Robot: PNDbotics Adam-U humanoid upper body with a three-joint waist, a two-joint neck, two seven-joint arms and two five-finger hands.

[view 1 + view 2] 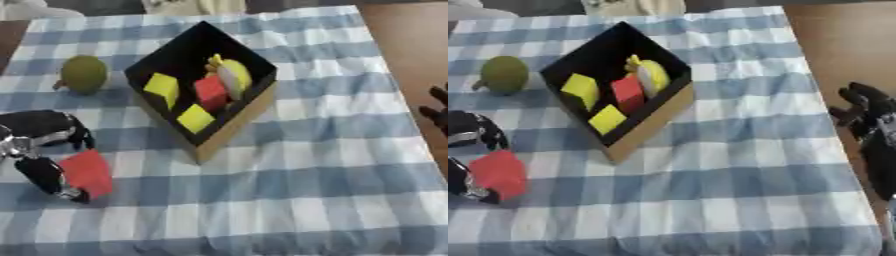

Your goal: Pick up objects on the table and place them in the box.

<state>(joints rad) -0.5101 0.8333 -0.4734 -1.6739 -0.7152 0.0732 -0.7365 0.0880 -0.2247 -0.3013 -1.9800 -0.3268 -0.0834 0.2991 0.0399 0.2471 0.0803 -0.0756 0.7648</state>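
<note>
A red block [88,173] sits at the left of the checked cloth, with my left hand [42,150] curled round it, thumb and fingers on its sides. The box [234,125], black inside with tan walls, stands askew in the middle and holds two yellow blocks [163,88], a red block [211,93] and a yellow and white rounded thing [233,76]. A green round fruit [85,73] lies left of the box. My right hand [866,112] rests off the cloth at the right edge, fingers relaxed and holding nothing.
The blue and white checked cloth [315,175] covers the table; brown tabletop [833,45] shows at the right. The cloth's right and front parts are bare.
</note>
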